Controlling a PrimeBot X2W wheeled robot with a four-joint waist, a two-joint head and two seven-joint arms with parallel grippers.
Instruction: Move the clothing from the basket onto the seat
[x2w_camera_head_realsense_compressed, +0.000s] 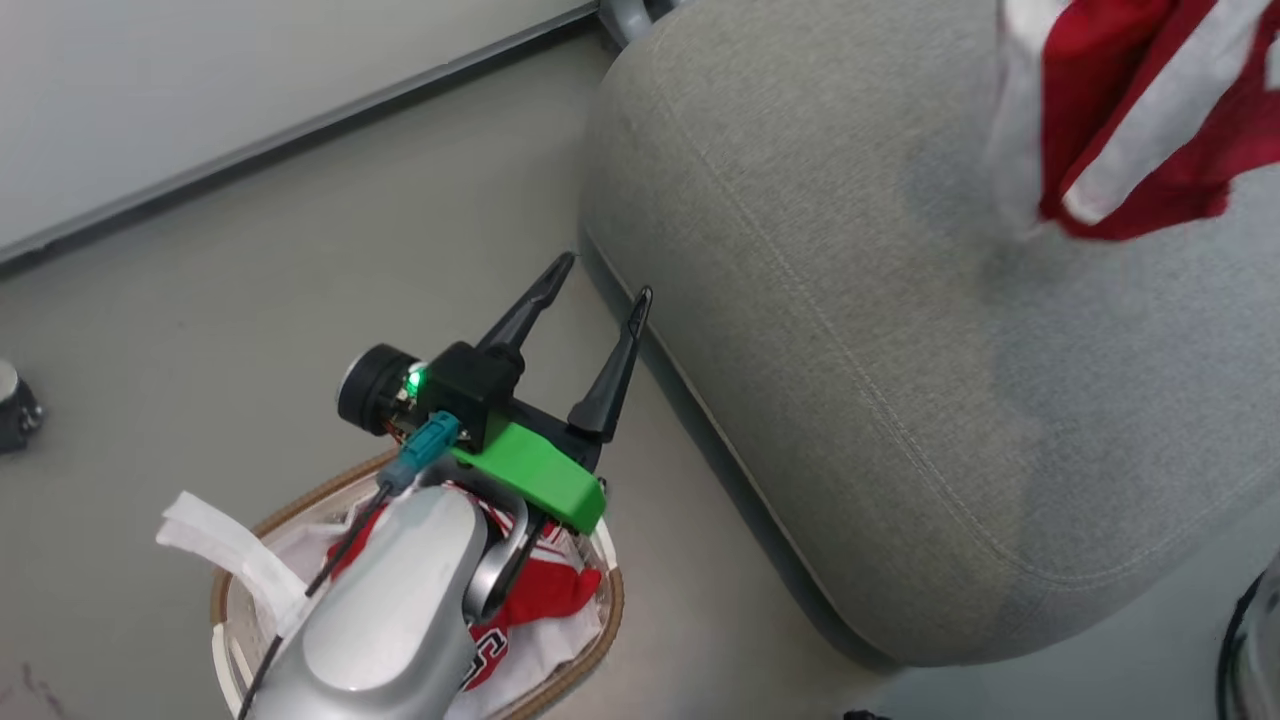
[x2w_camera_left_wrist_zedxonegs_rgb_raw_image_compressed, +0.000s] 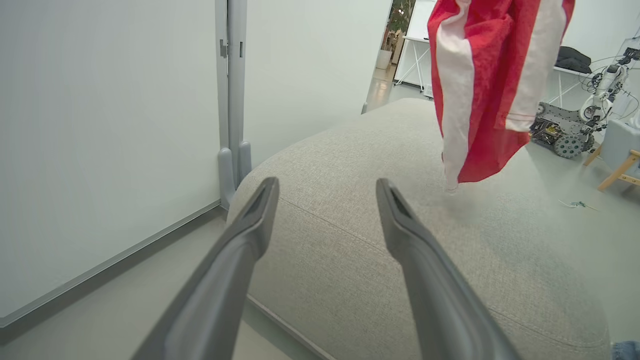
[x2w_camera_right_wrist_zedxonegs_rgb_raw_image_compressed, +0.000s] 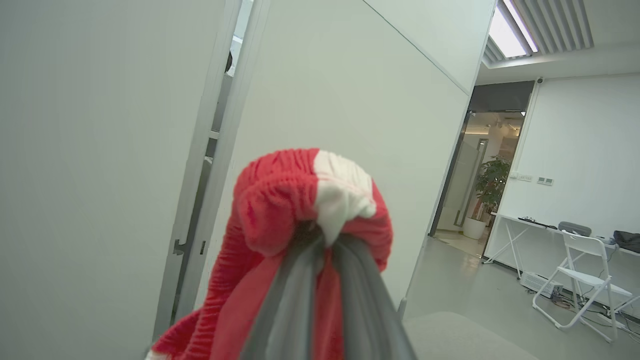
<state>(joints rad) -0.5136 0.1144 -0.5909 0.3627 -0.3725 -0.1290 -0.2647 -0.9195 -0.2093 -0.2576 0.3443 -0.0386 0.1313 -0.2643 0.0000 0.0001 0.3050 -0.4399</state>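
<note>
Wrist views: right fingers (x2w_camera_right_wrist_zedxonegs_rgb_raw_image_compressed: 292, 300) clenched on red clothing (x2w_camera_right_wrist_zedxonegs_rgb_raw_image_compressed: 280, 200); left fingers (x2w_camera_left_wrist_zedxonegs_rgb_raw_image_compressed: 235, 260) spread, empty.

Bright, even light; the clothing (x2w_camera_head_realsense_compressed: 1095, 80) looks motion-blurred.

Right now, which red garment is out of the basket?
The striped one hanging above the seat in the right gripper; the rest lie in the basket.

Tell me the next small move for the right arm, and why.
Probably lower the right tool so the red garment settles on the seat, and open only after that. The tool is shut on bunched fabric, and the garment hangs free above the seat, its hem seemingly not resting on it. Releasing from this height might let it land in a heap.
</note>
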